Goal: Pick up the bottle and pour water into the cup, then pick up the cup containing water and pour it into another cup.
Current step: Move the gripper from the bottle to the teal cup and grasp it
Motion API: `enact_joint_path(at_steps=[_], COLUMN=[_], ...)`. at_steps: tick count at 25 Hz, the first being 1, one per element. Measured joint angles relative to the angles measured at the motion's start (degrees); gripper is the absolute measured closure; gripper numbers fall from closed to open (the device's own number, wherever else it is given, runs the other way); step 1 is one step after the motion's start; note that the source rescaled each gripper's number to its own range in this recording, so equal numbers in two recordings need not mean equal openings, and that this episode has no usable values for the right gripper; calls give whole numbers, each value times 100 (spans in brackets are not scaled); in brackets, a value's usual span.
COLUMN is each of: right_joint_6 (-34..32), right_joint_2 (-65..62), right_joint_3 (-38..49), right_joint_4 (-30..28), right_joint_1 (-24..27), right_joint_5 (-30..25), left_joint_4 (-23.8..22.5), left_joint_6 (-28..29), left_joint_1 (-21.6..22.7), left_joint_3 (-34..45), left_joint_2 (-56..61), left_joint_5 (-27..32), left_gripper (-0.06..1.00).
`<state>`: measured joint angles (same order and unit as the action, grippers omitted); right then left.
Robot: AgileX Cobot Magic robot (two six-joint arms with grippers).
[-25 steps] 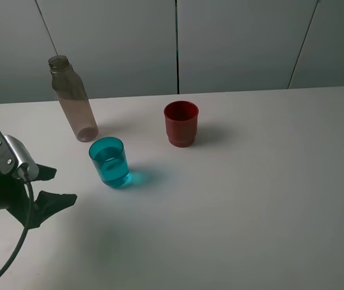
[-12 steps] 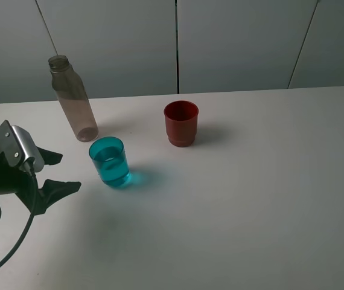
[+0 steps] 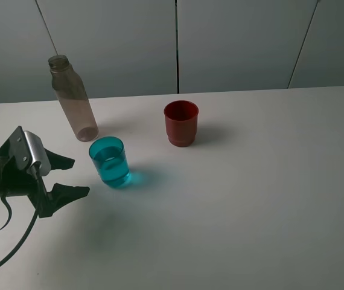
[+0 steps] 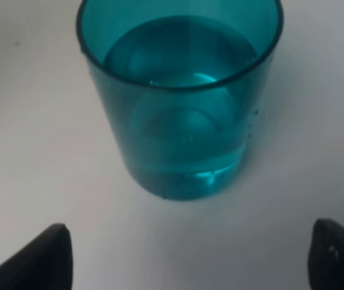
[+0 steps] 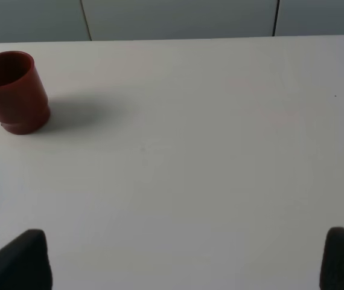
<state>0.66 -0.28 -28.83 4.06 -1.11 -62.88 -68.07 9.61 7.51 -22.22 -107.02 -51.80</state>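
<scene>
White worktop carries all three vessels. Nearest, on the left, the left gripper points right at the cup, its dark jaws spread wide and gripping nothing; the tips are close to the cup but do not touch it. The right gripper shows only in its own wrist view, jaws likewise wide, over bare worktop and well apart from the red cup. The cup, clear teal plastic, stands upright left of centre and holds water to well over half its height. Farther back and to its right stands the red cup, upright. Farthest, at the left, just behind the teal cup, the bottle stands upright with no cap.
</scene>
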Motion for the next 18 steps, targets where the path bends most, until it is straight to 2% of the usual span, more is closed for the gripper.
enact_joint_path(at_steps=[6,18], right_joint_6=[0,0], right_joint_2=[0,0], right_joint_3=[0,0], right_joint_4=[0,0], right_joint_1=[0,0], right_joint_5=[0,0], left_joint_4=[134,266], left_joint_6=[-231,-346], left_joint_1=[0,0], left_joint_3=[-68,-405], left_joint_2=[-338,-567], left_joint_5=[-365,-414], left_gripper=[-6,-6])
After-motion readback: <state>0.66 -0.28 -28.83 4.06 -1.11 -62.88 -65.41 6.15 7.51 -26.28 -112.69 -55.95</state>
